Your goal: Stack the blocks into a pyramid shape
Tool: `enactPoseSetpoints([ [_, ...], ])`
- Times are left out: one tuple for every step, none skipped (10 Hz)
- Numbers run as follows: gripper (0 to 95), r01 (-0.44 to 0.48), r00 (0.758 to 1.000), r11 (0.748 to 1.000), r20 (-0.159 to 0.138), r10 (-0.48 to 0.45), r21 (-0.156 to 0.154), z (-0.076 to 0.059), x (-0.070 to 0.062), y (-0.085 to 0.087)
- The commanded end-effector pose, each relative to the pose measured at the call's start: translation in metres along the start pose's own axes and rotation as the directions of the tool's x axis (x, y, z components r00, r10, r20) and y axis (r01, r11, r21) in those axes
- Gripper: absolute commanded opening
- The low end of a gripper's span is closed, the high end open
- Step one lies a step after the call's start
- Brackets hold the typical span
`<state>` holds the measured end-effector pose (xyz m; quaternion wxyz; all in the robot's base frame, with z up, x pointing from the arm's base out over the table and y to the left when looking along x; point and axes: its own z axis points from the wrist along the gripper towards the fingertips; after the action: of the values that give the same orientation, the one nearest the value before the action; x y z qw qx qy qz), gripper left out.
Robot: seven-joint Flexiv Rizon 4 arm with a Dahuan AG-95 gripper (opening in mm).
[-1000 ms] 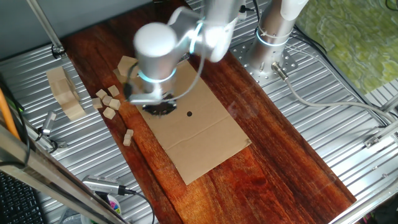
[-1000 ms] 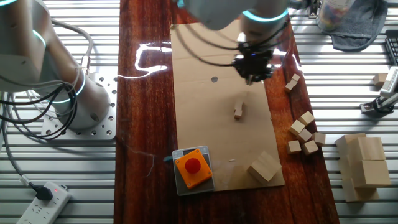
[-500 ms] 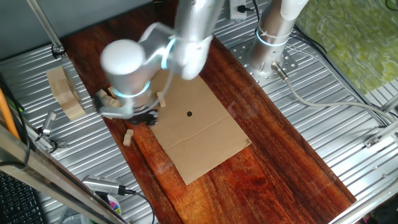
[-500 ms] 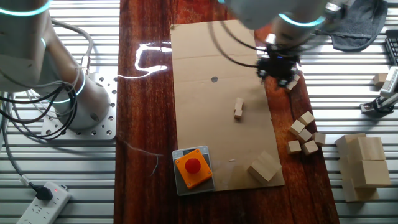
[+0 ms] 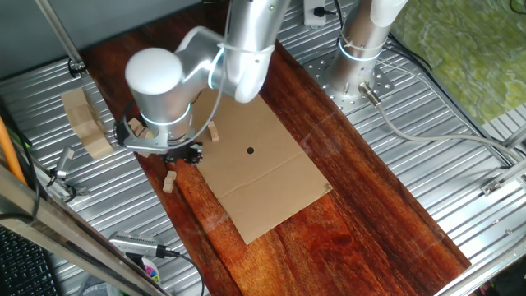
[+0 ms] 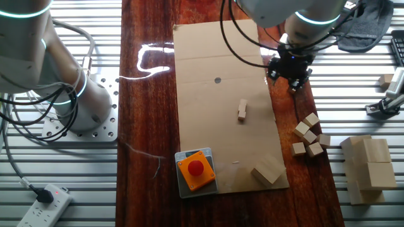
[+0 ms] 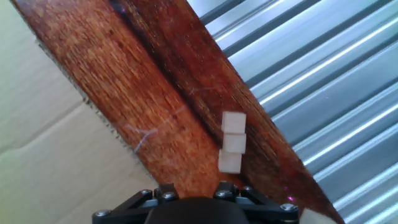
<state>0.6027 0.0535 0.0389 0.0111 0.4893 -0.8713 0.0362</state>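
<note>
On the cardboard sheet (image 6: 214, 126) in the middle of the wooden board (image 6: 148, 126), a short row of blocks (image 6: 242, 110) lies alone, nothing yet on top of it. I hang to its right, at the sheet's right edge. My gripper (image 6: 290, 65) points down over the strip of dark wood beyond that edge. My fingertips show in the view along my fingers, and my jaws are parted.

Looking along my fingers, a little line of three blocks (image 7: 231, 142) lies on the bare wood just ahead of me, close to the board's right edge where the ribbed metal table (image 7: 336, 81) begins. The line's long axis runs nearly straight away from me, and its near cube sits almost under my fingers. I judge that I must come down over that near end and close across the line, not along it.

Further right, near the board's right edge, the loose cluster of blocks (image 6: 308, 135) waits.
</note>
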Motion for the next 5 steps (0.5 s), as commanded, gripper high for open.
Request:
enactPoseSetpoints([
  [38.0,-0.005,1.000,1.000,-0.004,0.005,0.000,0.0055,-0.0027,-0.0076],
  [38.0,-0.012,1.000,1.000,-0.006,0.012,0.002,0.0082,-0.0046,-0.0117],
  [38.0,-0.016,1.000,1.000,-0.005,0.016,0.004,0.0094,-0.0066,-0.0135],
  [38.0,-0.017,1.000,1.000,-0.006,0.017,0.007,0.0093,-0.0079,-0.0145],
  [38.0,-0.018,1.000,1.000,-0.008,0.018,0.010,0.0097,-0.0091,-0.0174],
])
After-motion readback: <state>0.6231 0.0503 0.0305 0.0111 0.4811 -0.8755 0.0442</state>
